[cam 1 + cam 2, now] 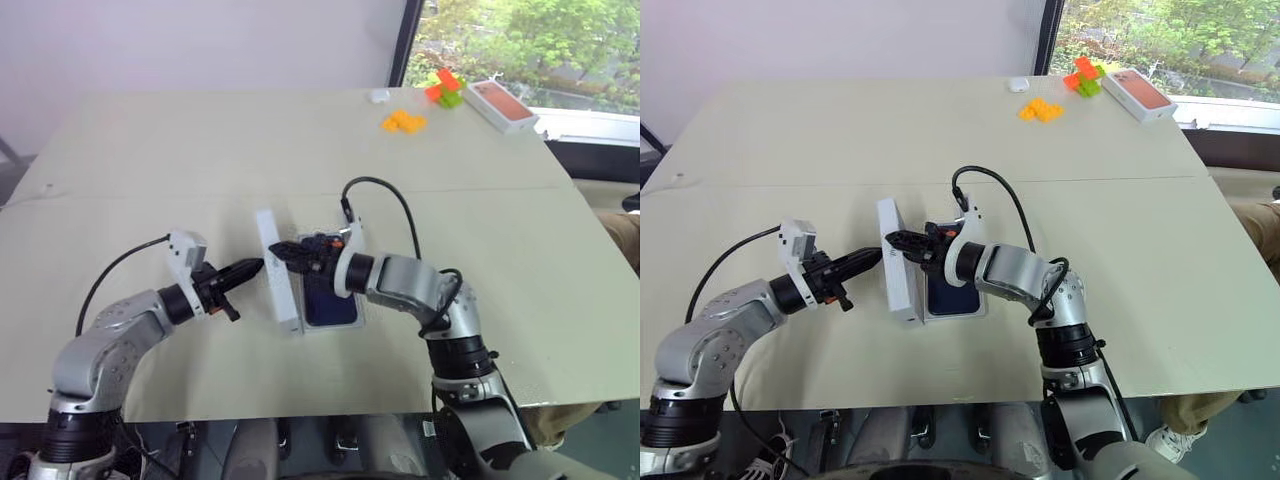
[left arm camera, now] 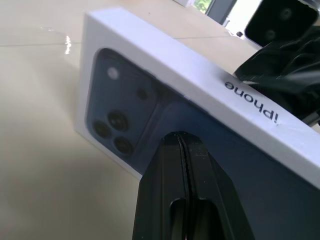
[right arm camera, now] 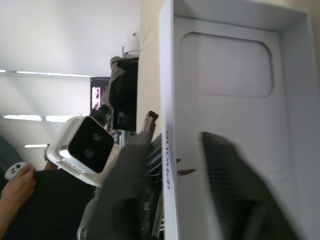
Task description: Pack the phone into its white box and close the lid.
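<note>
Frame centre on the bench (image 1: 150,150): the lid (image 1: 277,270) stands on edge beside the boxed phone (image 1: 330,300); your left tool (image 1: 252,268) is clenched against its printed face; your right tool (image 1: 283,252), parted, straddles its wall; light, stiff, slick card, so hold the long walls.

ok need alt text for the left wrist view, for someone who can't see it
The left gripper, its two black fingers shut together, points at the outer face of the lid, a white box shell standing on edge on the pale table. The face shows a dark-blue phone image, and the side wall reads "iphone".
</note>
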Action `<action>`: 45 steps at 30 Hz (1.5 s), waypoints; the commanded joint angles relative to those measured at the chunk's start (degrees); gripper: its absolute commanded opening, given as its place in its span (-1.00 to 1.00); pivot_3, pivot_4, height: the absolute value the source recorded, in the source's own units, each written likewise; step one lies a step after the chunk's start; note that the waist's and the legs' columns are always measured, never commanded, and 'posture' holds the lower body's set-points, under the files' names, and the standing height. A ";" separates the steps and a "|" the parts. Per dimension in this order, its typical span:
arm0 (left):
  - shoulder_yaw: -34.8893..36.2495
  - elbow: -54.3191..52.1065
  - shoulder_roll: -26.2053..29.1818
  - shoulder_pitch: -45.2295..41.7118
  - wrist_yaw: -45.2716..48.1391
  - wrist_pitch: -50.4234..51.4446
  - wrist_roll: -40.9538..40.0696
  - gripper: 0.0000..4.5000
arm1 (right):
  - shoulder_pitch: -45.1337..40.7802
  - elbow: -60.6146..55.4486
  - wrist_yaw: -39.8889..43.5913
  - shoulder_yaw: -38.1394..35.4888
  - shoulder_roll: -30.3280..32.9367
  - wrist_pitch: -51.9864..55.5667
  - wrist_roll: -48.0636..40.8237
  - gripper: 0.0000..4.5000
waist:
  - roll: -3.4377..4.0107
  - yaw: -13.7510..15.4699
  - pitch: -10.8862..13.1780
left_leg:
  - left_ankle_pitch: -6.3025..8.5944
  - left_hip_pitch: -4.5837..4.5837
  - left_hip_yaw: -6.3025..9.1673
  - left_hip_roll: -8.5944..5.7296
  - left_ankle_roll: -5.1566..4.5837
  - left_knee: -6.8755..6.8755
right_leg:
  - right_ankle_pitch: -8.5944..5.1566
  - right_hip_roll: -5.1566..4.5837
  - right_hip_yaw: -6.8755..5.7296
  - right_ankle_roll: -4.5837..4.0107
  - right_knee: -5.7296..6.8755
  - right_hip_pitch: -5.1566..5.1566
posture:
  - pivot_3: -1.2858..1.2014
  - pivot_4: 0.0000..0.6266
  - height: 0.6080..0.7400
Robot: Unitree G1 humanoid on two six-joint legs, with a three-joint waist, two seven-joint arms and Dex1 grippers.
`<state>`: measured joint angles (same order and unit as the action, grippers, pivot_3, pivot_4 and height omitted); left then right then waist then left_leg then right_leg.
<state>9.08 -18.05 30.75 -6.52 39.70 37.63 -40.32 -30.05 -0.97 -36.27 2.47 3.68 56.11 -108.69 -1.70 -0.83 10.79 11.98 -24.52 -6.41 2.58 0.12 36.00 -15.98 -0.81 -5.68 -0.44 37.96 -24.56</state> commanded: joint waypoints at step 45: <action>-10.56 4.09 -11.10 -8.61 -1.69 -2.86 5.89 -1.00 | -2.30 3.32 104.71 8.48 43.33 -44.25 88.77 0.99 | 0.14 1.59 0.12 | 0.06 -0.05 -0.02 0.01 -0.11 0.12 | 0.12 0.09 -0.02 0.08 -0.41 0.15 | 0.03 -0.52 0.95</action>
<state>-1.32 -13.40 19.79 -14.55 38.30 35.53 -34.91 -31.47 2.45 67.04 12.95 46.16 13.10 -20.33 -1.56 0.75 10.91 12.04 -24.54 -6.43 2.59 0.01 36.12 -15.85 -0.71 -5.70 -0.36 37.55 -24.40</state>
